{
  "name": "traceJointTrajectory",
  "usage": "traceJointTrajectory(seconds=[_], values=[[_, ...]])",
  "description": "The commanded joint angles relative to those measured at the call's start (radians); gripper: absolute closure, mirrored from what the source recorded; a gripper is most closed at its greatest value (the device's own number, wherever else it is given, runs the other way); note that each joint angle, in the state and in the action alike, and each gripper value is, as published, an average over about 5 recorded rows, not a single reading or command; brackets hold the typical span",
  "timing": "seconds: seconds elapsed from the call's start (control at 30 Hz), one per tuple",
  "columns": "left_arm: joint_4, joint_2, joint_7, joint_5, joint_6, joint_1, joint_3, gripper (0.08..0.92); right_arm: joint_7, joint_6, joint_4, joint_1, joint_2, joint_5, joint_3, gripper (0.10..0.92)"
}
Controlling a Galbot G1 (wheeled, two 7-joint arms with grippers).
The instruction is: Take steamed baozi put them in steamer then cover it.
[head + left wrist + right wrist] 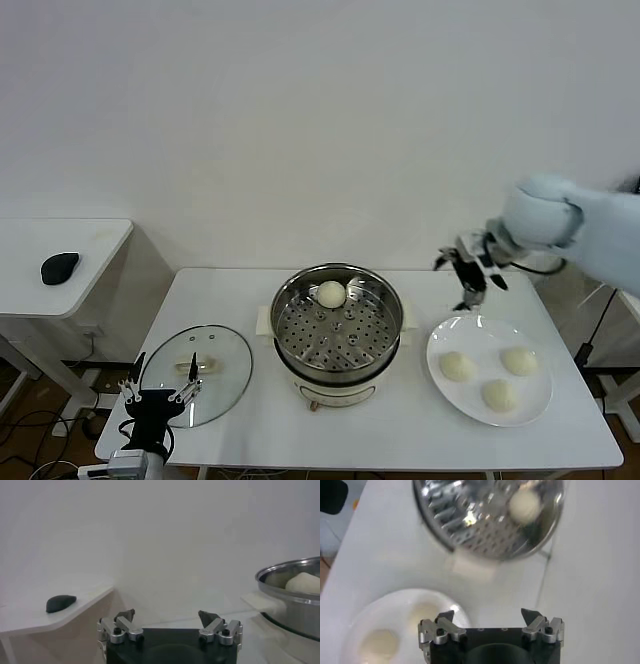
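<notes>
Baozi (457, 366) wait three on the plate (536, 404) at lower right, one already in the steamer (337, 318). Right gripper (470, 272), fingers open, hovers empty above the plate's far edge; it should drop straight over one bun and close gently. Left gripper (160, 390) idles open by the glass cover (222, 372).

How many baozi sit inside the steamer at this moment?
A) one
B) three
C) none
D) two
A: the head view shows a single baozi on the perforated tray of the steamer, while the other three buns lie on the white plate beside it.
</notes>
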Motion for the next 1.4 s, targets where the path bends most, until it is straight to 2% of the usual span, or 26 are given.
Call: traceJointTrajectory(seconds=[0.03,0.3,0.57,1.13,1.4], values=[[0.002,-0.011,0.000,0.005,0.001,0.003,0.001,0.177,0.006,0.005,0.016,-0.234,-0.124,-0.113,0.091,0.203],[0.004,-0.010,0.002,0.009,0.003,0.005,-0.012,0.177,0.044,0.015,-0.074,-0.513,-0.061,-0.187,0.307,0.203],[0.007,-0.017,0.003,0.008,0.003,0.010,-0.025,0.177,0.061,0.045,-0.176,-0.651,0.018,-0.243,0.411,0.203],[0.016,-0.019,0.006,0.003,0.004,0.006,-0.029,0.177,0.086,0.052,-0.261,-0.767,0.103,-0.275,0.503,0.204],[0.018,-0.024,0.005,0.007,0.004,0.001,-0.026,0.177,0.093,0.049,-0.272,-0.782,0.122,-0.285,0.523,0.234]])
